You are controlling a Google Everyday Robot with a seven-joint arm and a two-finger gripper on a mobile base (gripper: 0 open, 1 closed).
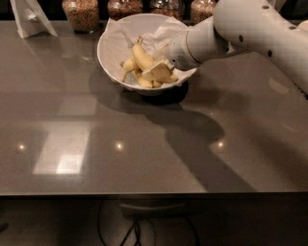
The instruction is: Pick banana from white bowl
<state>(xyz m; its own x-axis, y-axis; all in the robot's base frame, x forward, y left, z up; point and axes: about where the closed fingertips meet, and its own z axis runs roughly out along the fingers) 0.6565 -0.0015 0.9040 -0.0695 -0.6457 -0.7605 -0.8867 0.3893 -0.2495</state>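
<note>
The white bowl (pixel 111 48) stands on the grey table at the back centre, lined with crumpled white paper. A small bunch of yellow bananas lies in it. The banana (pixel 142 55), the longest one, curves up with its stem end pointing to the bowl's far rim. My gripper (pixel 157 72) reaches in from the right on the white arm and sits down in the bowl, right on the bunch, covering the banana's lower end. The bananas under it are partly hidden.
Several glass jars of brown grains (pixel 81 13) line the table's back edge behind the bowl. A white folded paper stand (pixel 30 18) is at the back left. The table's front edge (pixel 144 194) runs across the bottom, with cables on the floor below.
</note>
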